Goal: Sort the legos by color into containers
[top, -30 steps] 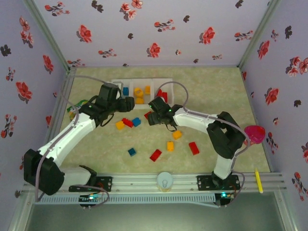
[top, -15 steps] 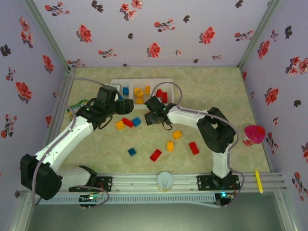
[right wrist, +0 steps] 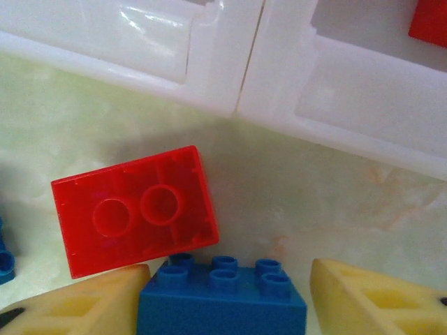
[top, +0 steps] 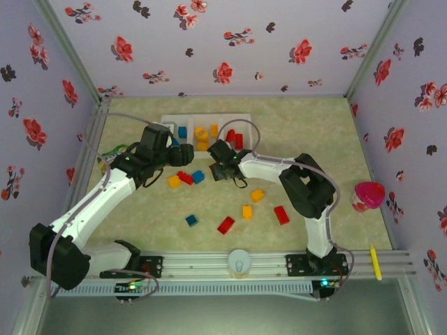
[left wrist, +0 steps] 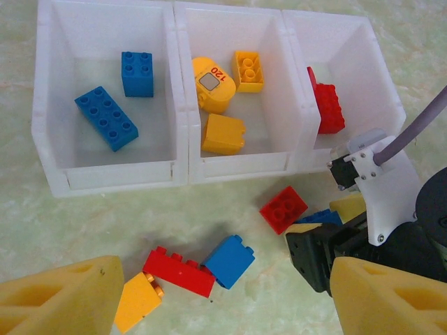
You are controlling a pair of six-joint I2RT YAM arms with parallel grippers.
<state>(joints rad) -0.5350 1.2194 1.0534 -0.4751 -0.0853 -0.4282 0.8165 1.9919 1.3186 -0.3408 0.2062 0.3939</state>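
From above, the right jaws sit low beside the white three-compartment plastic tray (top: pixel 241 118); left wrist: left jaws wide, empty; right wrist: a small blue plastic brick (right wrist: pixel 222 296) lies between half-closed jaws, grip uncertain, so picking seems underway, needing firm closure before lifting.

**Operator A:** Lighting status?

**Operator B:** I read even, diffuse overhead light. The table (top: pixel 307 125) is bright, and the shadow beside the red brick (right wrist: pixel 133 209) is soft. There is mild glare on the white tray (right wrist: pixel 160 49).

**Operator A:** Focus?

**Operator B:** My right wrist view blurs the blue brick (right wrist: pixel 220 296) and the yellow fingers (right wrist: pixel 377 300) nearest the lens. The top view is grainy.
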